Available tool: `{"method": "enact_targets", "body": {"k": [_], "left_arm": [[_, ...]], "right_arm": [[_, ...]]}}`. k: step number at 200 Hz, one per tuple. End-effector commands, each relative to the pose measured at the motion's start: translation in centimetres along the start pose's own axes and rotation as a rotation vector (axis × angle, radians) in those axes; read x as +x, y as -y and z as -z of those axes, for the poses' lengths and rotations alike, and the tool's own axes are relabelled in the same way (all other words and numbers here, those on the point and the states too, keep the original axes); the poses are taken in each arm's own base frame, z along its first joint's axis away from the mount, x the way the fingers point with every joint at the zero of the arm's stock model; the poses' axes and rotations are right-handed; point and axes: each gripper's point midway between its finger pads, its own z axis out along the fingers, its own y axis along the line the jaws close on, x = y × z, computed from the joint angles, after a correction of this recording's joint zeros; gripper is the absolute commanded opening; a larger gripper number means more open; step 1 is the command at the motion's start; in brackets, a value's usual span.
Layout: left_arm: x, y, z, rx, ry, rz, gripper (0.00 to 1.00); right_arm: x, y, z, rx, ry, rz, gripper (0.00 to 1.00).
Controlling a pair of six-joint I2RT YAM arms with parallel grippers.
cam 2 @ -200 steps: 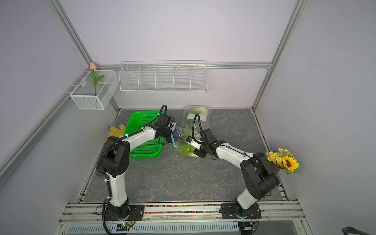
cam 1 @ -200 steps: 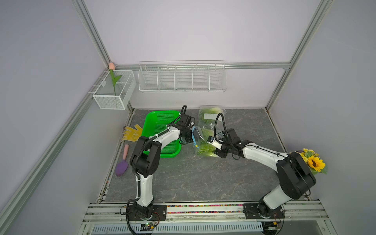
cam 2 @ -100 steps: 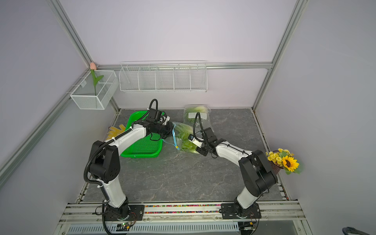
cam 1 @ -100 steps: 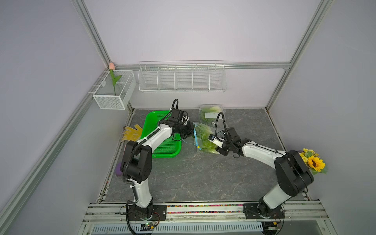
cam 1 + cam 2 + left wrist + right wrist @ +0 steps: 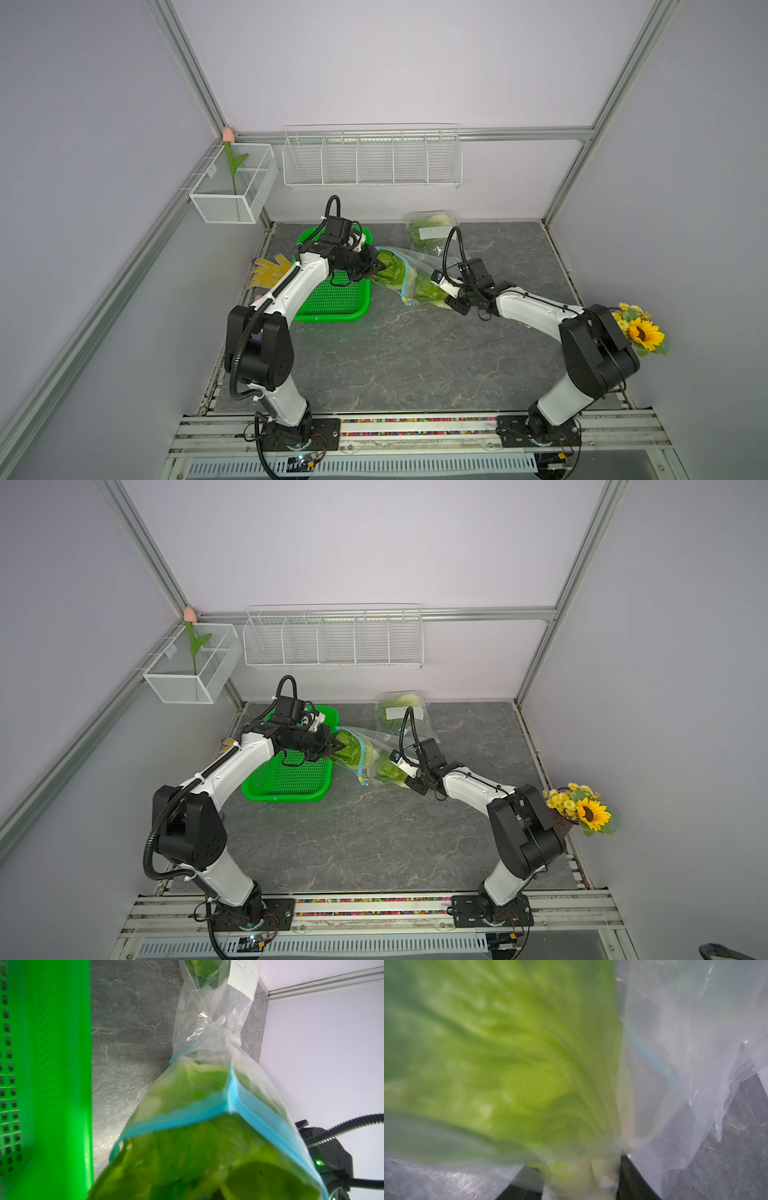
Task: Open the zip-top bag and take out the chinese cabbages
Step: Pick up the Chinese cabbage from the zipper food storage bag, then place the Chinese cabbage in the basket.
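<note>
Tabletop scene from above: two robot arms meet at a clear zip-top bag [image 5: 432, 266] lying toward 12 o'clock on the grey table [image 5: 415, 357]. Left end effector [image 5: 375, 269], pressed together, pinches the leafy tip of one of the chinese cabbages [image 5: 391, 271]. That head pokes partly out of the bag's open blue zip mouth, toward 9 o'clock. Right end effector [image 5: 448, 296] clamps the bag's opposite end, with the pale base of a second cabbage [image 5: 426, 289] caught inside the plastic between its fingers. Green basket [image 5: 332, 316] sits just beside the bag at 10 o'clock. Another bagged cabbage [image 5: 430, 232] rests at 1 o'clock by the back wall.
</note>
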Motion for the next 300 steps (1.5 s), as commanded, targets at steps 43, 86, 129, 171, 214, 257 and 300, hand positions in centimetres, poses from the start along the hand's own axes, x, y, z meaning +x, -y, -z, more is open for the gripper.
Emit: {"method": "enact_targets", "body": {"k": [43,86,129,171,214,257,300], "left_arm": [[-0.5,1.5,7.0,0.025,0.125,-0.026,0.0],[-2.3,2.2,11.2,0.031,0.268,-0.048,0.0],[-5.4,1.9,14.6,-0.017,0.531,-0.13,0.0],[-10.1,1.4,16.2,-0.039,0.801,-0.188,0.0],[-13.6,-1.4,14.7,-0.104,0.849,-0.225,0.0],[-15.3,-4.9,13.1,-0.164,0.86,-0.236,0.0],[-16.3,-8.8,11.4,-0.207,0.809,-0.206,0.0]], "right_arm": [[5.2,-0.7,-1.2,-0.022,-0.198,-0.031,0.52],[5.1,-0.7,-1.1,-0.025,-0.198,-0.031,0.52],[4.9,-0.8,-1.1,-0.032,-0.189,-0.037,0.52],[4.6,-0.7,-0.9,-0.032,-0.184,-0.04,0.53],[4.4,-0.6,-0.6,-0.031,-0.176,-0.037,0.53],[4.4,-0.7,-0.7,-0.039,-0.178,-0.042,0.54],[4.5,-0.5,-0.6,-0.021,-0.182,-0.044,0.55]]}}
